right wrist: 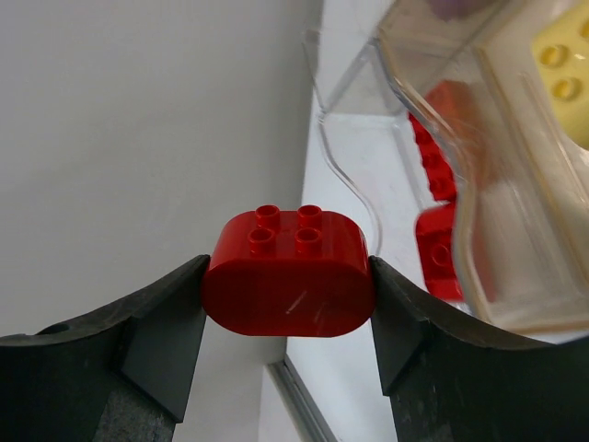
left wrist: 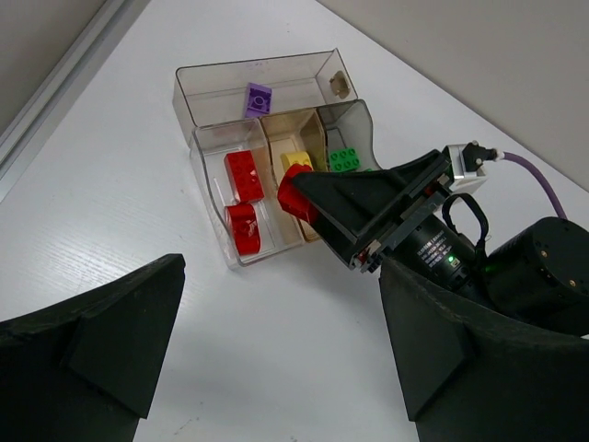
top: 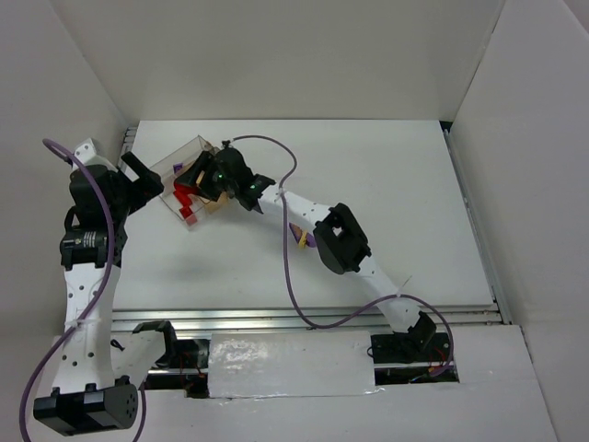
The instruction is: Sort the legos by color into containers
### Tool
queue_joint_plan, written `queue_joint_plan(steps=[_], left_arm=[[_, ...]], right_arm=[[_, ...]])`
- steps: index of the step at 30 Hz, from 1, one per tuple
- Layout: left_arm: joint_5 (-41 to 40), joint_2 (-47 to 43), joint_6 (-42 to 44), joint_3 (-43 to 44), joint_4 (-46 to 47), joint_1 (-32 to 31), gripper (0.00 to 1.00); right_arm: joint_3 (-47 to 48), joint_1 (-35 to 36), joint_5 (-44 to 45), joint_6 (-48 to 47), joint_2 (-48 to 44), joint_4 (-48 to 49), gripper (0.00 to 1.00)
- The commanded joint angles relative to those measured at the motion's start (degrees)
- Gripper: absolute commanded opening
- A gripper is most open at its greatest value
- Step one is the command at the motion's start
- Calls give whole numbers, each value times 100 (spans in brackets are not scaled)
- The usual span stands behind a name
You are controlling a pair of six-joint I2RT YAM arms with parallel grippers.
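Observation:
The clear tray (left wrist: 210,189) sits at the table's far left, also in the top view (top: 177,158). Its clear compartment holds two red legos (left wrist: 243,175), the tan one a yellow lego (left wrist: 296,161), the grey one a green lego (left wrist: 344,160), and the long rear one a purple lego (left wrist: 258,98). My right gripper (right wrist: 287,304) is shut on a rounded red lego (right wrist: 287,274) and holds it over the tray. My left gripper (left wrist: 276,322) is open and empty, just left of the tray (top: 147,180).
A yellow and a purple lego (top: 301,236) lie on the table partly under my right forearm. White walls enclose the table on the left, back and right. A purple cable (top: 287,267) loops along the right arm.

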Motion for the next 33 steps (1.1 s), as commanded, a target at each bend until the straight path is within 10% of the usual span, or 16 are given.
queue_joint_plan(steps=[1, 23, 33], left_arm=[[-97, -70, 160, -24, 245, -23, 99], [70, -158, 213, -86, 271, -14, 99], [211, -149, 248, -130, 323, -14, 100]], right_arm=[[647, 93, -78, 104, 241, 130, 24], [59, 251, 1, 60, -57, -89, 59], [147, 199, 36, -221, -505, -116, 100]])
